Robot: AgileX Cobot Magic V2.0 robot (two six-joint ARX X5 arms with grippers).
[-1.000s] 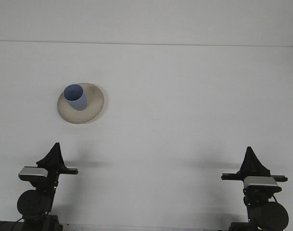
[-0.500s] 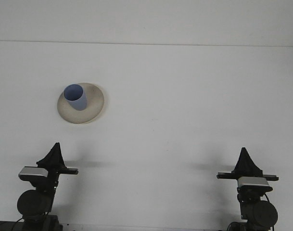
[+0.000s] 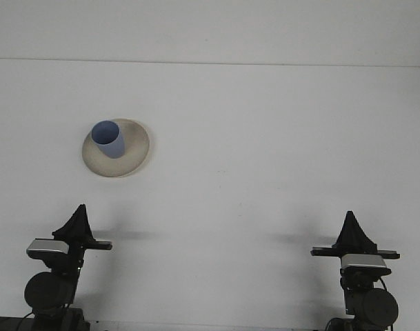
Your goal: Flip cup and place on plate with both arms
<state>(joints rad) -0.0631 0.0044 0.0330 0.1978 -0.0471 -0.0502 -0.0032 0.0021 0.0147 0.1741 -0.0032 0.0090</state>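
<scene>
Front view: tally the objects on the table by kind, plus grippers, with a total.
Blue cup: 1, standing open end up on the plate
Beige plate: 1
Grippers: 2, left gripper and right gripper, both at the near edge, apart from the plate
Total: 4

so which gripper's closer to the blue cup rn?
Left. The left gripper sits just below the blue cup on the plate; the right gripper is far across the table.
</scene>
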